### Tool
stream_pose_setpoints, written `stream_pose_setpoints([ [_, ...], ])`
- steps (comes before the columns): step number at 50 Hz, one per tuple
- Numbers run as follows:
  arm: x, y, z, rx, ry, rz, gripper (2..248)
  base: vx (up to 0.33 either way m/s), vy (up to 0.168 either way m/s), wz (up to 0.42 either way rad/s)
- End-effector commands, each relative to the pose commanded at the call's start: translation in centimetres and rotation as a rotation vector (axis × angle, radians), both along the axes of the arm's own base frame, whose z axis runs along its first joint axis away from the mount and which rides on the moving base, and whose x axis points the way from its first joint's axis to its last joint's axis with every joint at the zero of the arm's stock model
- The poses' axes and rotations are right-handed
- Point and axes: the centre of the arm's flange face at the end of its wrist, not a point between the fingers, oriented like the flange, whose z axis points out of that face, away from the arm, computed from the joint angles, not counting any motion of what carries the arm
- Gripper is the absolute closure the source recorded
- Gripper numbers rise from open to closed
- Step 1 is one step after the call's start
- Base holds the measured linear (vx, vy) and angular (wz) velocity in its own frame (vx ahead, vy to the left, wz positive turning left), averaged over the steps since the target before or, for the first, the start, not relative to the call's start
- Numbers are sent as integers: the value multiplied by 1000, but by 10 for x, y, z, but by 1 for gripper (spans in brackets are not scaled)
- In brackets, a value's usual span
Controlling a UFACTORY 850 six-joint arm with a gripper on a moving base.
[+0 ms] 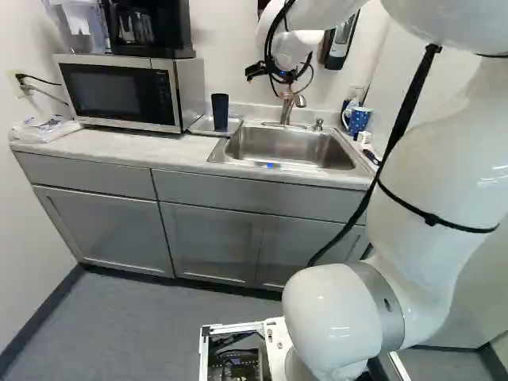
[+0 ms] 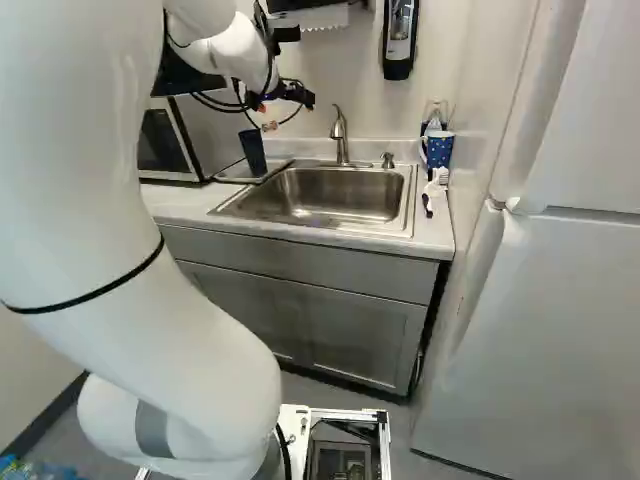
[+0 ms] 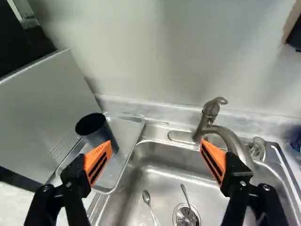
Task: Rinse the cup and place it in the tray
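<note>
In the right base view the gripper (image 2: 282, 108) is raised over the counter, beside the faucet. The wrist view shows the gripper (image 3: 156, 153) open, its orange pads wide apart with nothing gripped between them. A dark cup (image 1: 220, 111) stands mouth up on the metal tray, between microwave and sink. Seen from the wrist, the cup (image 3: 94, 128) is beyond one orange fingertip, which hides part of its lower side. The shallow tray (image 3: 124, 134) lies alongside the sink (image 3: 162, 172). The curved faucet (image 3: 225, 134) rises behind the basin, past the other finger.
Two spoons (image 3: 147, 197) lie in the basin near the drain (image 3: 186, 215). The microwave (image 1: 127, 91) borders the tray, with a coffee maker (image 1: 151, 28) on top. A blue dotted mug (image 2: 438, 150) stands beyond the sink; a soap dispenser (image 2: 399, 38) hangs on the wall.
</note>
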Motion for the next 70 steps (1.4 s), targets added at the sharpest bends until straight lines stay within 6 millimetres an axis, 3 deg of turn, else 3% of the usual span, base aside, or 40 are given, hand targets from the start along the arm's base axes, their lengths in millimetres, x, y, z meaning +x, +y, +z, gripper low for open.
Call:
stream_pose_setpoints([
  [18, -41, -5, -9, 3, 112, 4, 3, 0, 0, 0],
  [45, -92, -35, -24, 28, 287, -43, 3, 0, 0, 0],
  [60, -114, -56, -30, 49, 347, -88, 3, 0, 0, 0],
  [70, -115, -58, -30, 50, 347, -93, 3, 0, 0, 0],
])
